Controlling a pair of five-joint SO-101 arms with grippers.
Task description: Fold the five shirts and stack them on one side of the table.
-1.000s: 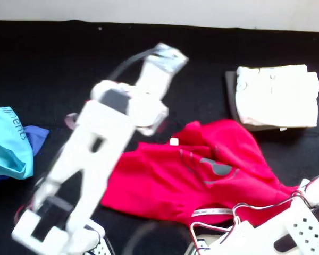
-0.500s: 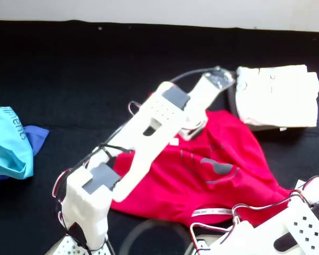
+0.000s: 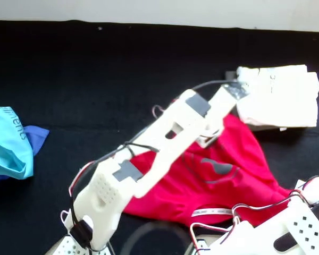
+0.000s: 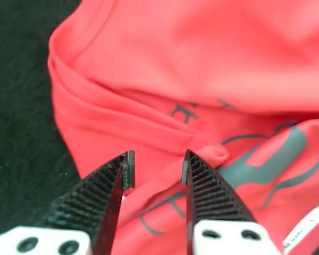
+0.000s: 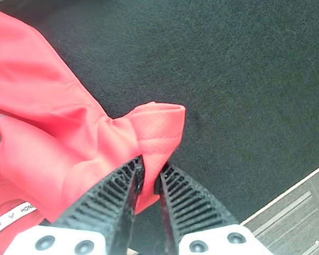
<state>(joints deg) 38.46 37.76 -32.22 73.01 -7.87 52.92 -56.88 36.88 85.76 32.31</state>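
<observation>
Fingers of the left end effector [image 4: 157, 167] are held moderately apart, nothing between them, just above a fold of the red shirt [image 4: 202, 53] near its print. The right end effector [image 5: 149, 172] is closed narrow on a hemmed end of the red shirt [image 5: 42, 122], probably a sleeve, at the near right.

Red shirt [image 3: 170, 191] is seen crumpled and unfolded at the middle right of the worktop [image 3: 95, 69], with the left arm stretched across it.

Progress is judged as early: a folded white shirt [image 3: 276, 95] is laid at the far right, with a grey edge under it; the count in that pile cannot be told. The cyan shirt [image 3: 8, 141] and a blue shirt [image 3: 34, 137] are bunched at the left edge, unfolded. Red, cyan and blue are left to fold and stack.

The worktop edge and floor [image 5: 297, 202] are seen close to the held sleeve, so little room is left at the near right. Open black worktop is available between the red shirt and the cyan heap, and along the far side.
</observation>
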